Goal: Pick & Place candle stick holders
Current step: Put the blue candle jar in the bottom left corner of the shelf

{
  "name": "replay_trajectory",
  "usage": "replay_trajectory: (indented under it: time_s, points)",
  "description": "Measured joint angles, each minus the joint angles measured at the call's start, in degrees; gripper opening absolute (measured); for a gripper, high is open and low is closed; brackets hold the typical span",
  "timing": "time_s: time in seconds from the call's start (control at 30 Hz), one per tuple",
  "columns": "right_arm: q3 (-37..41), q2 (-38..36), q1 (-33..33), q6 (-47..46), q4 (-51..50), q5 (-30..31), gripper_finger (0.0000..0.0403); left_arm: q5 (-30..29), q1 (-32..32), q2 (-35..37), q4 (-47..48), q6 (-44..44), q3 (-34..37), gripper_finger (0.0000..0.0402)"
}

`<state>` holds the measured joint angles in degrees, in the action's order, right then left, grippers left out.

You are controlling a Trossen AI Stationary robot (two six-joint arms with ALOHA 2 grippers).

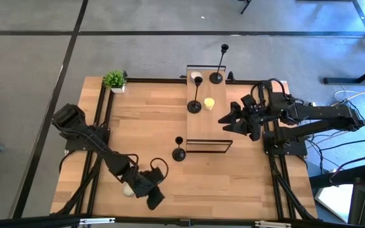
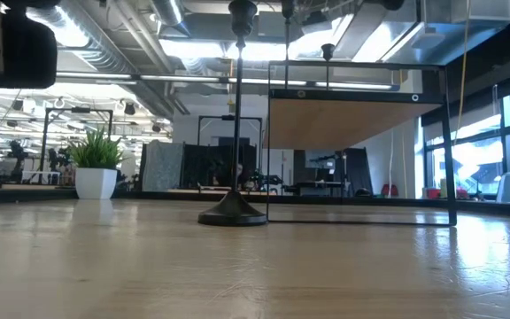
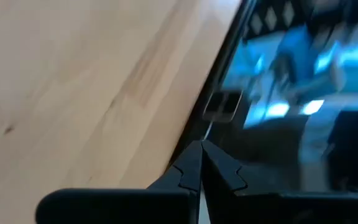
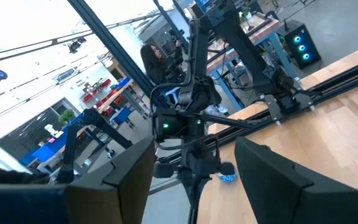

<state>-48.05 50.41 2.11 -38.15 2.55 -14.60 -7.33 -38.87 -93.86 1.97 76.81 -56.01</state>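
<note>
Three black candle stick holders show. One tall holder stands by its round base at the far end of a wooden riser. A second stands mid-riser. The third stands on the table just left of the riser. My left gripper is shut with nothing in it, low at the table's near edge. My right gripper hovers open over the riser's right side, level and pointing left, holding nothing.
A white candle and a yellow candle sit on the riser. Another white candle lies by my left arm. A potted plant stands at the far left corner. A black frame rims the table.
</note>
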Motion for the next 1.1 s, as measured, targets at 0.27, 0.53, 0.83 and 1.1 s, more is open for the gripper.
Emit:
replay_trajectory:
  time_s: [0.27,0.53,0.83,1.1]
  points:
    - [0.0,0.0,0.2,0.0,-0.1,-0.5,0.0227,5.7,-1.3,0.0,31.7,-5.0,-13.2,0.0004]
    - [0.0,0.0,0.2,0.0,-0.2,-0.5,0.0227,1.6,-3.0,0.1,63.1,0.4,-25.5,0.0004]
    - [0.0,0.0,0.2,1.4,-0.2,-0.5,0.0227,18.2,-3.4,-0.1,63.5,18.3,-22.5,0.0072]
    - [0.0,0.0,0.2,1.5,-0.2,-0.5,0.0227,12.0,-4.9,-0.3,61.5,29.9,-22.2,0.0211]
